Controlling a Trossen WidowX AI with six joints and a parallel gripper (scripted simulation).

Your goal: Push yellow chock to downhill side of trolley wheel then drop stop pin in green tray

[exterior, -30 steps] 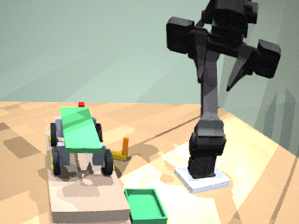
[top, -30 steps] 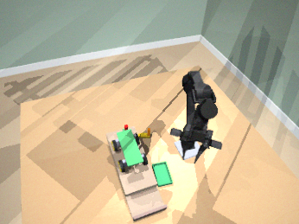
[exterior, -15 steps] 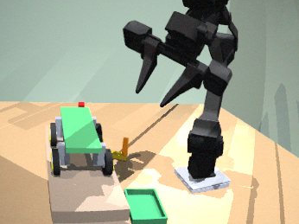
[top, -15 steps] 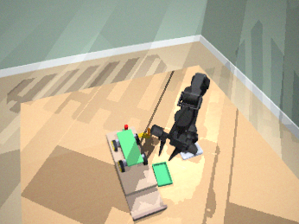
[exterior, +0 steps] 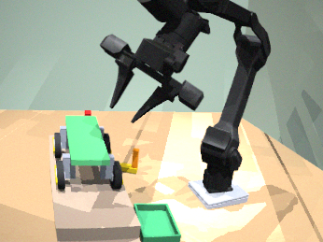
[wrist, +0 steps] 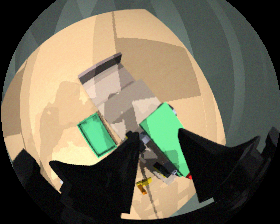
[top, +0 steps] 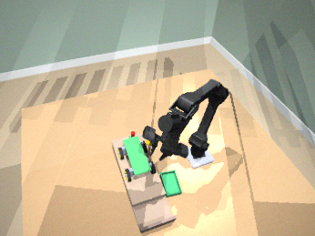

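Note:
The trolley [top: 137, 157] [exterior: 86, 138] [wrist: 162, 129], with a green deck and black wheels, stands on the ramp [top: 145, 193] [exterior: 93, 206] [wrist: 129, 104]. The red pin head [top: 133, 133] [exterior: 88, 112] [wrist: 189, 176] shows at its uphill end. The yellow chock [top: 147, 142] [exterior: 130, 168] [wrist: 145, 183] with its orange handle upright is on the table beside the ramp, apart from the wheels; in the top view the arm hides most of it. Its black base is not clear. My gripper [top: 156, 155] [exterior: 122, 114] [wrist: 159, 134] is open and empty, pointing down above the trolley's chock side.
The green tray [top: 164, 184] [exterior: 175, 220] [wrist: 88, 141] lies beside the ramp's lower part, on the same side as the chock. The arm's pale base plate [top: 202, 162] [exterior: 226, 198] stands farther to that side.

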